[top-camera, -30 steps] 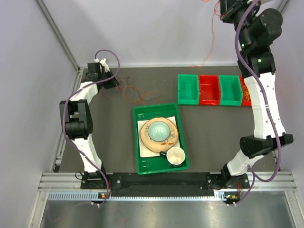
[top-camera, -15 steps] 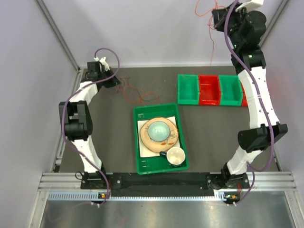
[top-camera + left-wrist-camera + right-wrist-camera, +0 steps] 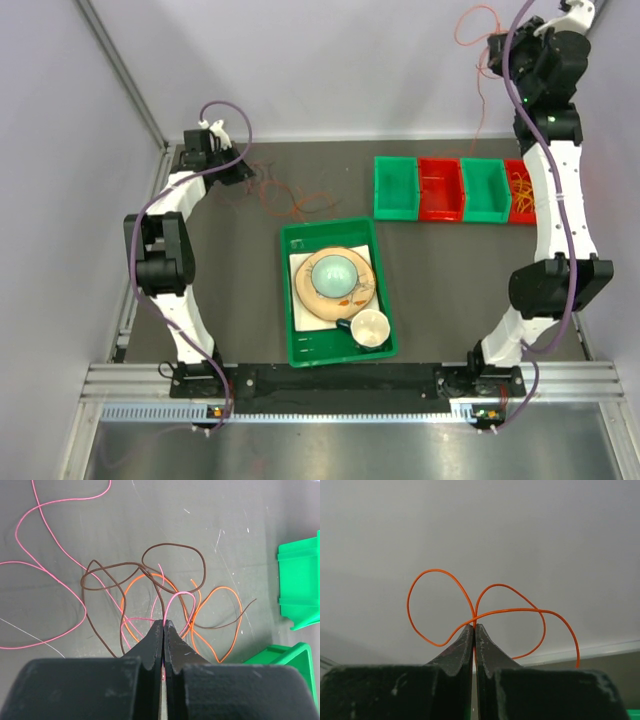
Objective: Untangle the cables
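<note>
Now, on the matte dark grey table [image 3: 450, 290], far left, lies the loose tangle of hair-thin pink, brown and orange cables [image 3: 150, 573]. We judge slow, steady separation best, so loops slide free instead of cinching. The left gripper [image 3: 163, 625] has its jaws pinching a pink strand [image 3: 182, 593]; the right gripper [image 3: 474, 626], raised far right, pinches a springy orange wire [image 3: 437, 570].

On the dark table [image 3: 235, 300] before me sits a green tray [image 3: 296, 348]. In it lies a white mat [image 3: 298, 265] with a tan plate [image 3: 308, 300] on top, and a pale teal bowl [image 3: 331, 272] rests on the plate. A cream cup [image 3: 369, 327] stands in the tray's near right corner. Further off to my right, bins stand side by side in a row: green bin [image 3: 396, 190], red bin [image 3: 441, 192], second green bin [image 3: 486, 192], end red bin [image 3: 511, 200]
</note>
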